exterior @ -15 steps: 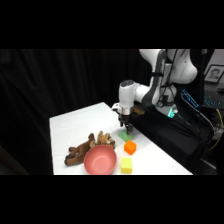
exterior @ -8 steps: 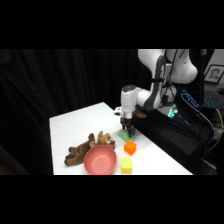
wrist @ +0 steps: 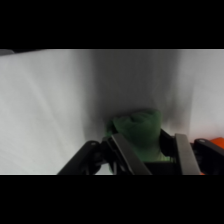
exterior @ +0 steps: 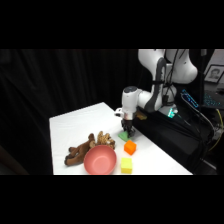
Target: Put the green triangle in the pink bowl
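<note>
Side view, gripper [exterior: 127, 131]: we see it low at the frame's centre, down over the green triangle [exterior: 124, 135]; how far apart its fingers stand we cannot tell here.
Side view, pink bowl [exterior: 99, 160]: lower centre on the white table [exterior: 75, 127], a brown plush toy [exterior: 86, 147] touching its upper left rim, a yellow cube [exterior: 126, 165] just right, an orange block [exterior: 130, 146] above that.
Wrist view, gripper [wrist: 150, 152]: we see both fingers flanking the green triangle [wrist: 137, 130] at lower centre; grip unclear.
</note>
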Tool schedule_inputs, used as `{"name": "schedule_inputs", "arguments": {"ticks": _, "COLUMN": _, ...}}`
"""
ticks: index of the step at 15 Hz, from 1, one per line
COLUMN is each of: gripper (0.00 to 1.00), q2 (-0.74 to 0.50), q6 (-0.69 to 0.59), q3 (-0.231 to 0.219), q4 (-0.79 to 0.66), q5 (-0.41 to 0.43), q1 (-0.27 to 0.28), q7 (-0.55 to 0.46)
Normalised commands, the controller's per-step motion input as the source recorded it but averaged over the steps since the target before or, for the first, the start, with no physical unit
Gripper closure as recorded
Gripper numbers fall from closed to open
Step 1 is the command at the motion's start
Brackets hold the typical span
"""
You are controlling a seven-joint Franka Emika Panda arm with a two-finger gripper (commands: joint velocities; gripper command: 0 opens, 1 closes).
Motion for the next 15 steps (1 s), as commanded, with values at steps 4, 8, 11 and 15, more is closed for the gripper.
{"name": "schedule_inputs", "arguments": {"ticks": 4, "gripper": 0.96, "q2": -0.04, "q6": 0.09, "q3": -0.084, "q4": -0.01, "q5": 0.091, "q1": 0.129, "q7": -0.06}}
{"name": "schedule_inputs", "arguments": {"ticks": 8, "gripper": 0.95, "q2": -0.24, "q6": -0.14, "q3": -0.134, "q4": -0.05, "q5": 0.044, "q1": 0.161, "q7": -0.04}}
{"name": "schedule_inputs", "arguments": {"ticks": 11, "gripper": 0.93, "q2": -0.38, "q6": -0.35, "q3": -0.185, "q4": -0.06, "q5": -0.060, "q1": 0.186, "q7": 0.03}}
{"name": "schedule_inputs", "arguments": {"ticks": 15, "gripper": 0.93, "q2": -0.45, "q6": -0.40, "q3": -0.164, "q4": -0.05, "q5": -0.249, "q1": 0.131, "q7": 0.16}}
